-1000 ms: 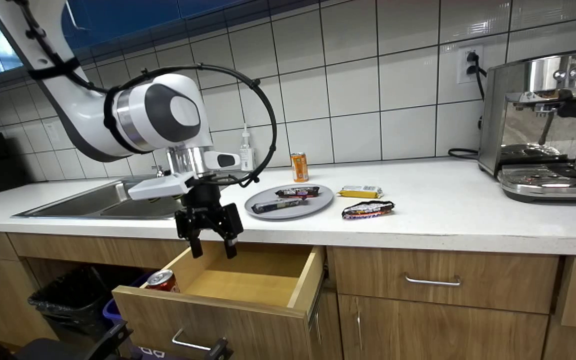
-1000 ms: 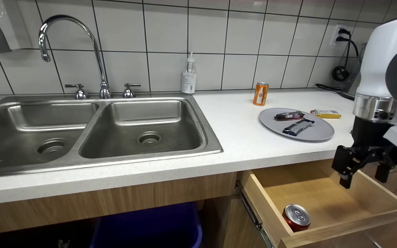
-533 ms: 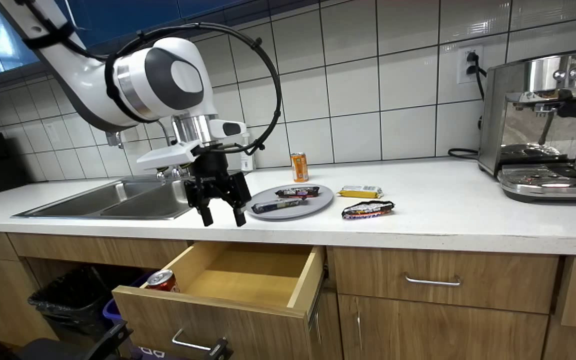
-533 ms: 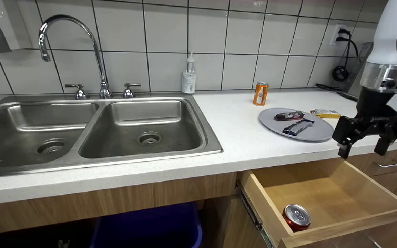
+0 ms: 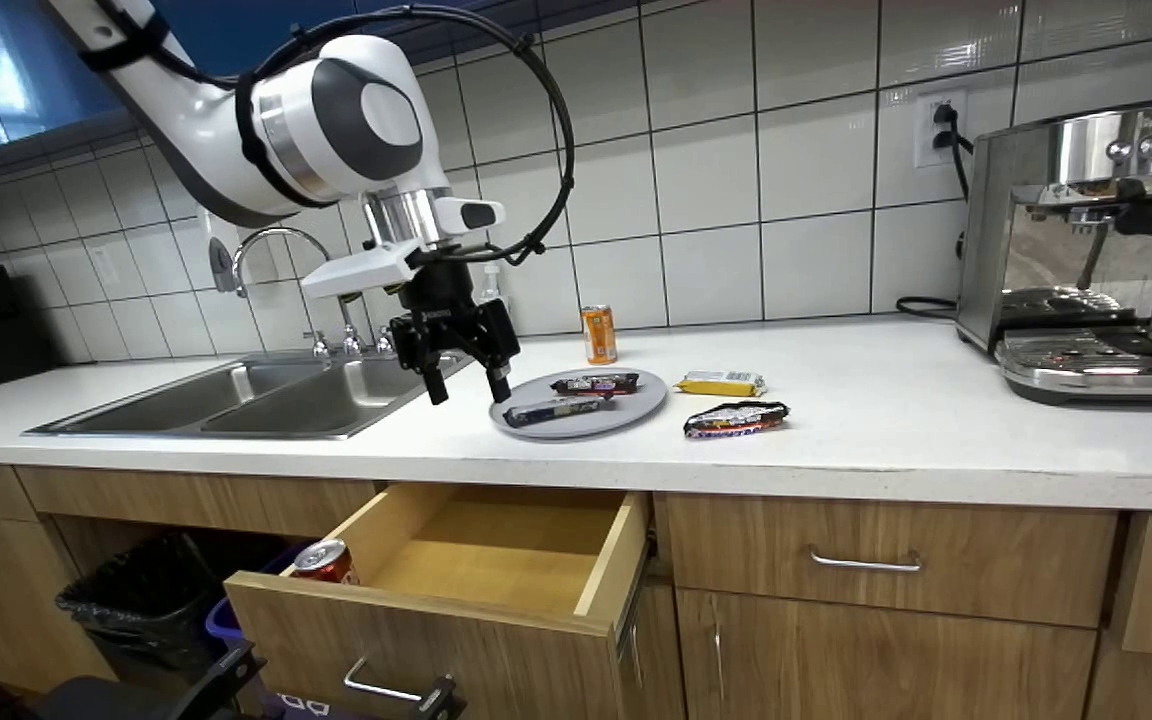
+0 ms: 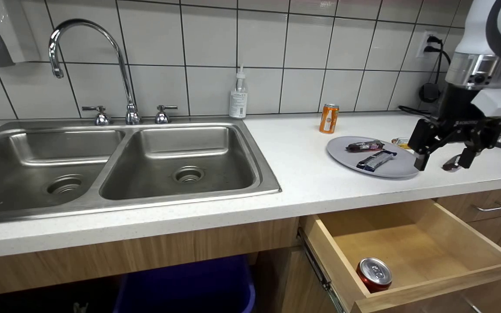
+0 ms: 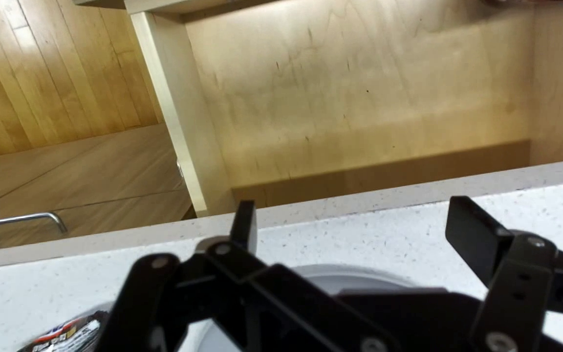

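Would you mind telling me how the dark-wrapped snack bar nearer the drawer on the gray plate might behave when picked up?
The dark-wrapped snack bar looks slim, so it is probably light. Its shiny surface suggests a slightly slippery grip. Its flattish shape on the gray plate makes sliding seem likelier than rolling.

Gripper, fingers parted, partly hides gray plate on white countertop.
Past the fingers lies an open drawer.
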Robot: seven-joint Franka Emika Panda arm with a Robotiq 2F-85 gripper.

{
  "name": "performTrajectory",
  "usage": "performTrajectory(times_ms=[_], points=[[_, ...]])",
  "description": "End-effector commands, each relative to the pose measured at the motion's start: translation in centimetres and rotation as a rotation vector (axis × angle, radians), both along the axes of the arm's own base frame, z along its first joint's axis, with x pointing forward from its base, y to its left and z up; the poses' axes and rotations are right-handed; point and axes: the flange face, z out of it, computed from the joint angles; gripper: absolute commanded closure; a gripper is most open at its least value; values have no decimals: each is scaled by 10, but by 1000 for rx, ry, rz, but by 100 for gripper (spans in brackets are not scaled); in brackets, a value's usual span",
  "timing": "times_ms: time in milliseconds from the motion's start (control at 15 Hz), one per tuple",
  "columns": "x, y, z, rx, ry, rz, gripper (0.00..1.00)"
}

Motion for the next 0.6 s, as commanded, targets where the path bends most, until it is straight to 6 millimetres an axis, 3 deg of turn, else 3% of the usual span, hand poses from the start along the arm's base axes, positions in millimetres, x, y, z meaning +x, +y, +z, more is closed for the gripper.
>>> performTrajectory(times_ms=[0,200,267,533], points=[[19,-2,14,-3,14,-13,0],[29,-2,23,-10,22,-9,0],[18,-1,17,-8,-4,-3,0],[19,-1,16,-9,0,-2,0]])
